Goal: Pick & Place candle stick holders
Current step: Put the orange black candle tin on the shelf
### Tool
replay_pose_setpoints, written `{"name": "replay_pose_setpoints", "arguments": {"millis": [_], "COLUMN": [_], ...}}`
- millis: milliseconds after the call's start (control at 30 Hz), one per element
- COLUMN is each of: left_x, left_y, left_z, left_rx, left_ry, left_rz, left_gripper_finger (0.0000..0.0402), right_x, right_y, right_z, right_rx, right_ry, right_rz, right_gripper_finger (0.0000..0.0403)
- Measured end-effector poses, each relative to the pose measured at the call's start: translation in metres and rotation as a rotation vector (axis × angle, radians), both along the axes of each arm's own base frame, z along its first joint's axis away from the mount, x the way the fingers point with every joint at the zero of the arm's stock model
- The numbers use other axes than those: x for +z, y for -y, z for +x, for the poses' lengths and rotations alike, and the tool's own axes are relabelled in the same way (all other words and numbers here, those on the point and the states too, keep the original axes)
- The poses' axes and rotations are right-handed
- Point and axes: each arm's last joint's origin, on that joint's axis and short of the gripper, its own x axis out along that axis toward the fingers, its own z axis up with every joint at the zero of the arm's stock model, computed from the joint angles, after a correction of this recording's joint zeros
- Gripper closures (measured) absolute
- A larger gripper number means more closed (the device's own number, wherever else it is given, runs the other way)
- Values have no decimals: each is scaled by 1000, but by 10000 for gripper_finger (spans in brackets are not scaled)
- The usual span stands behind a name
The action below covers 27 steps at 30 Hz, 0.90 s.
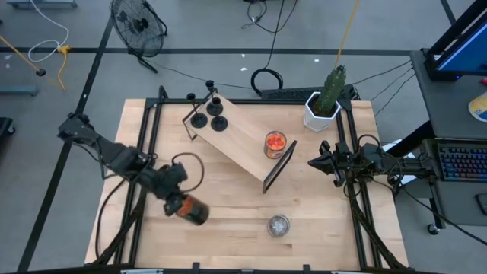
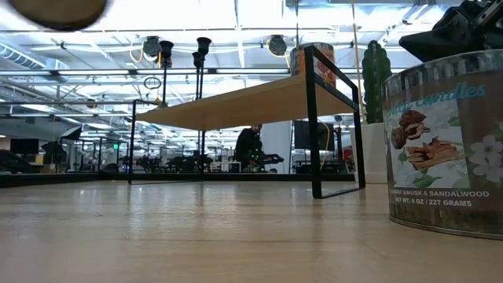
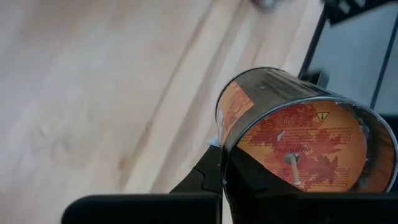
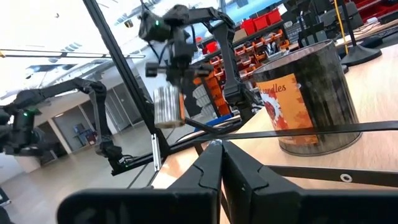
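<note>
The left gripper (image 1: 185, 205), near the table's seven o'clock edge, is clamped on an orange-labelled glass candle cup (image 1: 195, 211), held tipped on its side above the wooden table (image 1: 228, 205). Pinched at one edge, it could slip and roll. At five o'clock stands a silvery cup (image 1: 278, 225). On the slanted wooden shelf (image 1: 240, 144) toward centre sits the second orange cup (image 1: 275, 143), a collision risk, with three black stemmed holders (image 1: 211, 113) at eleven o'clock. The right gripper (image 1: 317, 161) waits at three o'clock, fingers together, empty.

Table top (image 1: 228, 202): pale, matt wood with visible grain is being shown. Raised shelf (image 1: 240, 141): light wood on black metal frame. Orange candle cup (image 3: 298, 134): glossy glass, printed paper label. Silvery cup (image 1: 278, 225): shiny glass, printed label.
</note>
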Motion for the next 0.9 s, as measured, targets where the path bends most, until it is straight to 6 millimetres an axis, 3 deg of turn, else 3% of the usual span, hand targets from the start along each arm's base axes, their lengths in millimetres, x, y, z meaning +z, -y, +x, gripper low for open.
{"name": "replay_pose_setpoints", "arguments": {"millis": [533, 900], "left_x": [50, 71], "left_y": [-60, -100], "left_z": [98, 139], "left_rx": [182, 429], "left_ry": [125, 123], "left_rz": [206, 361], "left_gripper_finger": [401, 401], "right_x": [-3, -3], "right_y": [0, 0], "right_z": [0, 0], "right_rx": [1, 4], "right_ry": [-32, -32], "right_rz": [0, 0], "right_gripper_finger": [399, 399]}}
